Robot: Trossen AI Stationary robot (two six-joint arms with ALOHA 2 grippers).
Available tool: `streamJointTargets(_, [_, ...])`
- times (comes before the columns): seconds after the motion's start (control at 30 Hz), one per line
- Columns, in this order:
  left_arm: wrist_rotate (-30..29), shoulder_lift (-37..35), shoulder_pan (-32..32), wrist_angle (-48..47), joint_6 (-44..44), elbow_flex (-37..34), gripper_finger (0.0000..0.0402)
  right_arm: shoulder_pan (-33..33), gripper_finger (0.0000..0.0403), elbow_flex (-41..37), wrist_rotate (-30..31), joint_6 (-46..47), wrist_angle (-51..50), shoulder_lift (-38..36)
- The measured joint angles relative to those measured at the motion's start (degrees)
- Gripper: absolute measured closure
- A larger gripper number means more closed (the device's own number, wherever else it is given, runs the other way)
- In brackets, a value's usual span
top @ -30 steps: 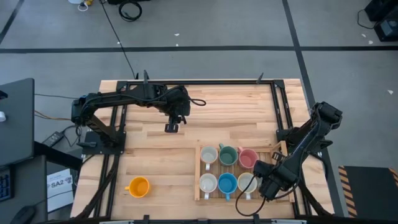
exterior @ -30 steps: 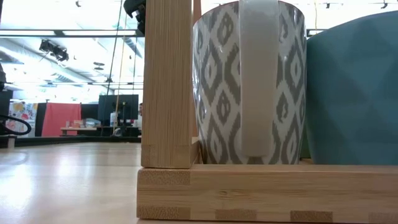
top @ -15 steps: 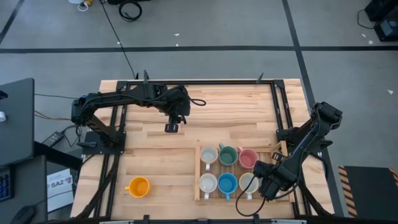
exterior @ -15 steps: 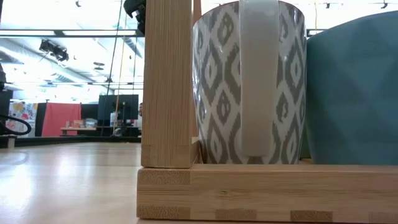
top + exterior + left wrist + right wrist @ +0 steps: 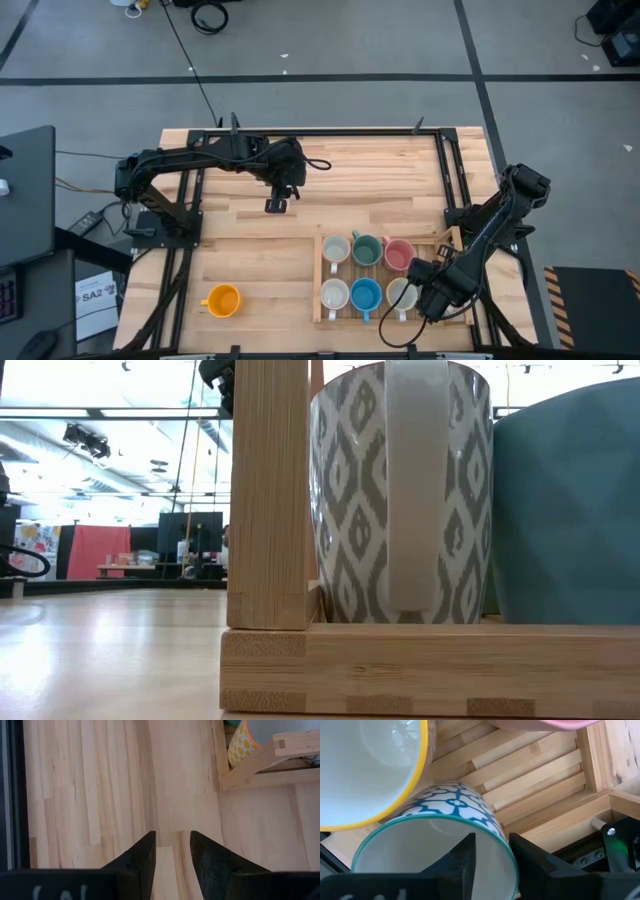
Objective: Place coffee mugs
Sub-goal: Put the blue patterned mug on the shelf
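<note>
A wooden tray (image 5: 319, 282) holds seven coffee mugs in two rows. The far row is a white mug (image 5: 336, 249), a green mug (image 5: 367, 248) and a pink mug (image 5: 399, 254). The near row is a grey-patterned white mug (image 5: 334, 294) (image 5: 400, 490), a blue mug (image 5: 365, 294) (image 5: 565, 510), a yellow-rimmed mug and a teal-patterned white mug (image 5: 400, 293) (image 5: 445, 815). My right gripper (image 5: 418, 296) (image 5: 492, 847) is slightly open at that last mug. An orange mug (image 5: 222, 300) stands alone on the table's near left. My left gripper (image 5: 276, 205) (image 5: 172, 840) hangs slightly open above bare table, far from the tray. My right gripper has let go of the teal-patterned mug's rim (image 5: 507, 851), on the mug's right side. One finger (image 5: 462, 857) is inside the cup and the other (image 5: 532, 860) outside. The fingers come from above, pointing down. The mug sits mouth up in the tray's near right place; its base is hidden.
A yellow-rimmed mug (image 5: 370, 770) and the pink mug (image 5: 545, 724) crowd the teal-patterned mug. The tray's right rail (image 5: 592, 760) and the table's black frame (image 5: 455, 210) lie close by. Open wood lies between the orange mug and the tray (image 5: 270, 270).
</note>
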Motion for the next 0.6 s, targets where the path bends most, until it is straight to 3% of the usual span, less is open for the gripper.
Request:
streamJointTargets(0.2, [0.0, 0.0, 0.0, 0.0, 0.0, 0.0, 0.0273, 0.0, 0.0259, 0.0, 0.0, 0.0, -0.2, 0.0])
streamJointTargets(0.6, [0.0, 0.0, 0.0, 0.0, 0.0, 0.0, 0.0273, 0.0, 0.0258, 2.8, -3.1, -1.0, -4.8, -0.6])
